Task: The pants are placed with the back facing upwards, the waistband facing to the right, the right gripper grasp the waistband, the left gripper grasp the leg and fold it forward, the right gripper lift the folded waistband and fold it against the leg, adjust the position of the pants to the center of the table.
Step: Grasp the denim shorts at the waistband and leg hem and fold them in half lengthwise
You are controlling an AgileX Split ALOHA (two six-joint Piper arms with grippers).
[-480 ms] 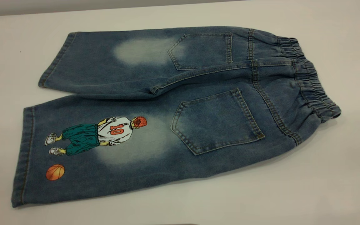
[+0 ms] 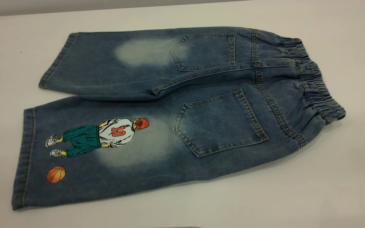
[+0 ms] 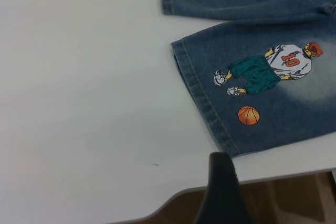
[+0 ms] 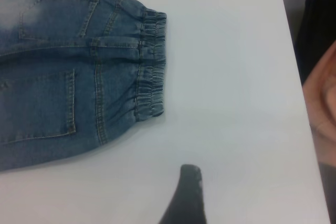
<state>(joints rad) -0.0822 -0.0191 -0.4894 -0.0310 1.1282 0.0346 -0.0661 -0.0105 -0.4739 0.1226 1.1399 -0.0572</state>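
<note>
Your left gripper hung off the pants, just past the hem of the leg with the player print; it was empty, but I cannot tell whether it was open. The pants lay flat on the table, back up. The waistband was at the pants' right end. Your right gripper hung near the waistband, not touching; it was empty too, and I cannot tell whether it was open either.

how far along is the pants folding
Only the setup looks done: the pants lie flat on the table, back pockets up, waistband to the right. Nothing is in hand: in the wrist views each claw hangs above the table, clear of the denim. Left: gripping the waistband and the printed leg, both folds, and centering.
</note>
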